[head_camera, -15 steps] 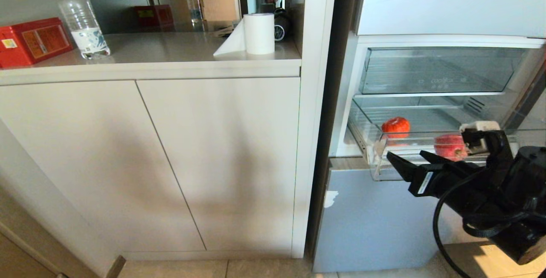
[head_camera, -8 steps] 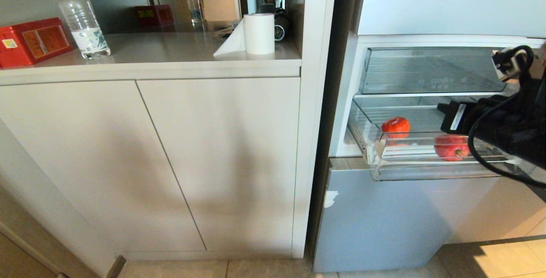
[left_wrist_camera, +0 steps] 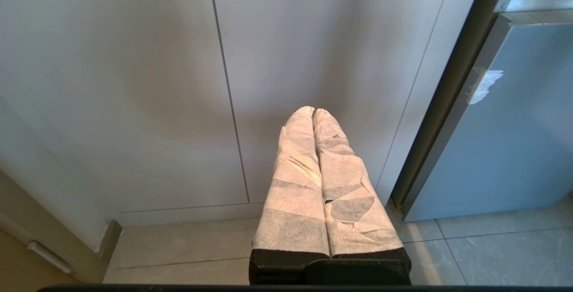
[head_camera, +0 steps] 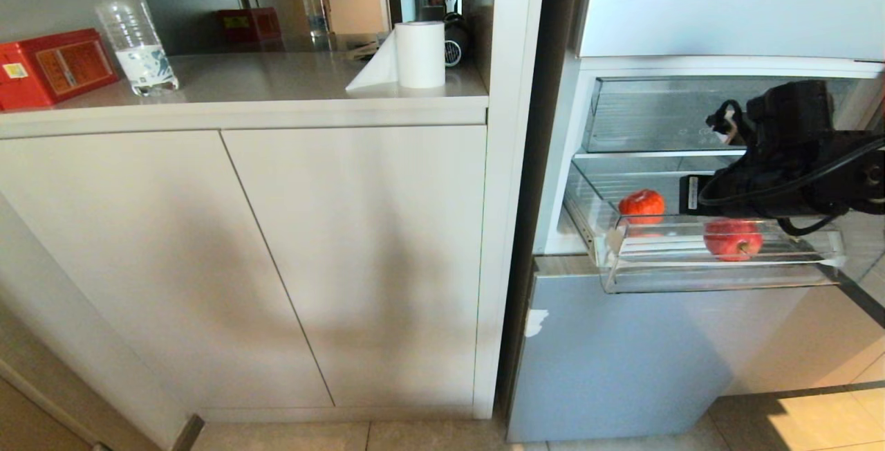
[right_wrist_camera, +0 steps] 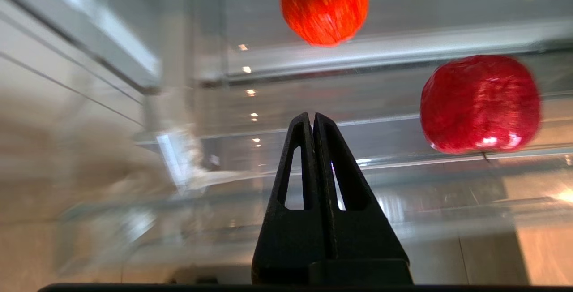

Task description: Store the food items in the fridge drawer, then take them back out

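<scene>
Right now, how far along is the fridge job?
Storing looks done: the red apple and the smaller orange-red fruit both lie in the open fridge drawer. The right tool is above it, shut and empty. Taking both out remains.

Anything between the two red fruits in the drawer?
Nothing: only bare ribbed drawer floor between the orange-red fruit and the red apple, per the head view. The right hand is shut, holding nothing.
</scene>
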`<state>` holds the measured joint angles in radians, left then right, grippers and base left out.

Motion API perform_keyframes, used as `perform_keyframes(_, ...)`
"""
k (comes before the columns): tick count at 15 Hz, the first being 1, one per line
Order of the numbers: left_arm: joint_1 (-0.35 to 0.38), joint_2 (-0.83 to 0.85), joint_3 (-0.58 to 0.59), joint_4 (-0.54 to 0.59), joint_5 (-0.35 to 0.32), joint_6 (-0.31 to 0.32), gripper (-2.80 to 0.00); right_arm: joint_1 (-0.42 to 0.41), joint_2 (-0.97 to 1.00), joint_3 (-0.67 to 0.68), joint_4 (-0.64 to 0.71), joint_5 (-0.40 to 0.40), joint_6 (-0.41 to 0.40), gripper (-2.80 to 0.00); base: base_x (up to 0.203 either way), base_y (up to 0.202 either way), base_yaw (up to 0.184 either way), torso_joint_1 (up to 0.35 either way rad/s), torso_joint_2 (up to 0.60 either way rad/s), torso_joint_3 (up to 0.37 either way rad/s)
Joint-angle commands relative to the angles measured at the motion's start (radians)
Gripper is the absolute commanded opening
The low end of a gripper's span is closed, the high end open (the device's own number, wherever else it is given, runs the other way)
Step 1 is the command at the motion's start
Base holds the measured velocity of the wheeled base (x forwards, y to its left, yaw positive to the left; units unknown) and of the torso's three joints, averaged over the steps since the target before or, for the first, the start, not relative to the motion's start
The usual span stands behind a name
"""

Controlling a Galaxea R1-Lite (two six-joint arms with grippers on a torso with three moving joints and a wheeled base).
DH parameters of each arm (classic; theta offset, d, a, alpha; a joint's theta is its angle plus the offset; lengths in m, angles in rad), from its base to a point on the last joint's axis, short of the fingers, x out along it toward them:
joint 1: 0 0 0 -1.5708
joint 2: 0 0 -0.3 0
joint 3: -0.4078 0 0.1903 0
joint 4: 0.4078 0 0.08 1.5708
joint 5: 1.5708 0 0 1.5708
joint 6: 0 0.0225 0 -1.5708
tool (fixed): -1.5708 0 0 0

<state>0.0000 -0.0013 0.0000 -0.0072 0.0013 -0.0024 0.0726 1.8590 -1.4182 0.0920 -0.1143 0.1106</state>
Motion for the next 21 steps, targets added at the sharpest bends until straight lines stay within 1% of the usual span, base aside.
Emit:
perform_keyframes(1, 0.0, 0.001, 0.002, 0.0, 0.0, -0.001, -2.8, -0.019, 0.103, -0.074, 0.045, 0.001, 0.0, -2.8, 0.0, 0.0, 0.0, 0.0, 0.0, 0.0)
perform_keyframes(2, 0.0, 0.001, 0.002, 0.0, 0.0, -0.001, -2.8, -0.027, 0.111, -0.09, 0.076, 0.004, -0.001, -2.8, 0.0, 0.0, 0.0, 0.0, 0.0, 0.0)
perform_keyframes(4, 0.0, 0.001, 0.002, 0.0, 0.0, -0.001, -2.8, -0.032, 0.106, -0.167, 0.241, 0.019, 0.0, -2.8, 0.0, 0.0, 0.0, 0.0, 0.0, 0.0)
perform_keyframes(6, 0.0, 0.001, 0.002, 0.0, 0.0, -0.001, -2.8, -0.034, 0.095, -0.217, 0.365, 0.025, 0.002, -2.8, 0.0, 0.0, 0.0, 0.0, 0.0, 0.0)
perform_keyframes(8, 0.0, 0.001, 0.002, 0.0, 0.0, -0.001, -2.8, -0.037, 0.076, -0.242, 0.452, 0.027, 0.003, -2.8, 0.0, 0.0, 0.0, 0.0, 0.0, 0.0)
perform_keyframes(11, 0.0, 0.001, 0.002, 0.0, 0.0, -0.001, -2.8, -0.037, 0.039, -0.242, 0.515, 0.066, 0.004, -2.8, 0.0, 0.0, 0.0, 0.0, 0.0, 0.0)
perform_keyframes(12, 0.0, 0.001, 0.002, 0.0, 0.0, -0.001, -2.8, -0.037, 0.038, -0.242, 0.518, 0.069, 0.004, -2.8, 0.0, 0.0, 0.0, 0.0, 0.0, 0.0)
perform_keyframes(14, 0.0, 0.001, 0.002, 0.0, 0.0, -0.001, -2.8, -0.038, 0.04, -0.26, 0.57, 0.073, 0.007, -2.8, 0.0, 0.0, 0.0, 0.0, 0.0, 0.0)
perform_keyframes(16, 0.0, 0.001, 0.002, 0.0, 0.0, -0.001, -2.8, -0.042, 0.089, -0.311, 0.569, 0.07, 0.018, -2.8, 0.0, 0.0, 0.0, 0.0, 0.0, 0.0)
perform_keyframes(20, 0.0, 0.001, 0.002, 0.0, 0.0, -0.001, -2.8, -0.067, 0.2, -0.466, 0.567, 0.068, 0.033, -2.8, 0.0, 0.0, 0.0, 0.0, 0.0, 0.0)
perform_keyframes(21, 0.0, 0.001, 0.002, 0.0, 0.0, -0.001, -2.8, -0.069, 0.225, -0.497, 0.568, 0.066, 0.033, 0.0, 0.0, 0.0, 0.0, 0.0, 0.0, 0.0)
